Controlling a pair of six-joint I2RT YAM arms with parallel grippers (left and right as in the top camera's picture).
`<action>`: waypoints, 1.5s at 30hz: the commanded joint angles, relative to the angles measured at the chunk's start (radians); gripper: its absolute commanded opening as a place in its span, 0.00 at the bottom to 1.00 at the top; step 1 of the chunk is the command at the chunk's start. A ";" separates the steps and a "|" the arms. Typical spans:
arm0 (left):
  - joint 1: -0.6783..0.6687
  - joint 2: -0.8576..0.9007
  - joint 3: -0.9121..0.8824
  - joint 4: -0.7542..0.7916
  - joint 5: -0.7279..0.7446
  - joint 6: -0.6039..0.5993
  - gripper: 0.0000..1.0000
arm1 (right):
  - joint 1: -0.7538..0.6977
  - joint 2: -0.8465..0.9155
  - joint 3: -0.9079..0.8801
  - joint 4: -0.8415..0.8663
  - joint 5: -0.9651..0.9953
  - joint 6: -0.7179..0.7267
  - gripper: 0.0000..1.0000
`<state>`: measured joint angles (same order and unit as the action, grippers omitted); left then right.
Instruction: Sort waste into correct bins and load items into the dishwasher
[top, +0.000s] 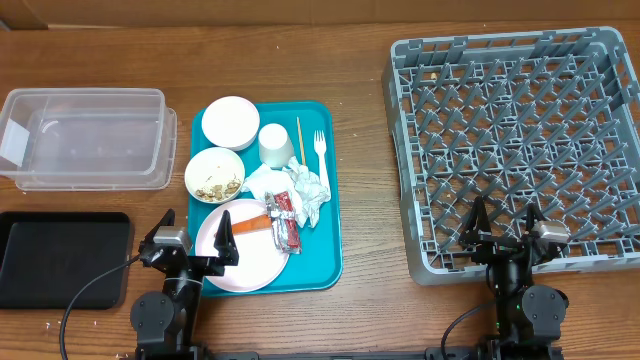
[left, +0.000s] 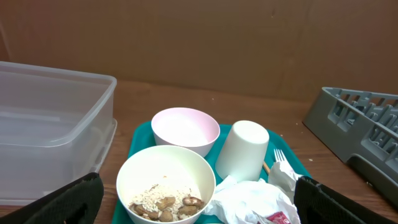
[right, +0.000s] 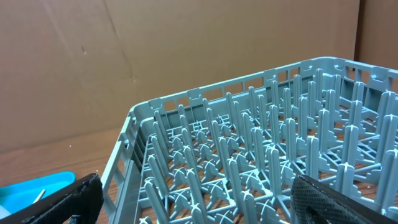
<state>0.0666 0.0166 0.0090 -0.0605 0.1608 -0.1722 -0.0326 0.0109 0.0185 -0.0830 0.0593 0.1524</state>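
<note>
On the teal tray (top: 322, 268) lie a pale-pink plate (top: 250, 268) with an orange carrot piece (top: 252, 222), a red-and-white wrapper (top: 283, 220), crumpled napkins (top: 305, 190), a fork (top: 321, 155), a wooden stick (top: 298, 140), a cup (top: 275, 145), an empty bowl (top: 230, 122) and a bowl of rice and nut scraps (top: 214, 175). My left gripper (top: 195, 232) stands open over the plate's near-left edge, empty; the scrap bowl (left: 165, 180) and napkins (left: 249, 202) lie just ahead of it. My right gripper (top: 505, 222) is open and empty at the grey rack's (top: 520, 150) near edge.
A clear plastic tub (top: 85, 137) stands at the far left, with a flat black tray (top: 60, 258) in front of it. Bare wooden table separates the teal tray from the rack. In the right wrist view the rack's pegs (right: 261, 143) fill the lower right of the frame.
</note>
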 joint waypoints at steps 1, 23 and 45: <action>-0.003 -0.011 -0.004 -0.003 -0.011 0.019 1.00 | 0.000 -0.008 -0.010 0.006 0.006 -0.007 1.00; -0.003 -0.011 -0.004 -0.003 -0.010 0.019 1.00 | 0.000 -0.008 -0.010 0.006 0.006 -0.007 1.00; -0.002 -0.011 -0.004 -0.005 -0.034 0.027 1.00 | 0.000 -0.008 -0.010 0.006 0.006 -0.007 1.00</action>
<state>0.0666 0.0166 0.0090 -0.0608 0.1528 -0.1719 -0.0326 0.0113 0.0185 -0.0826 0.0593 0.1524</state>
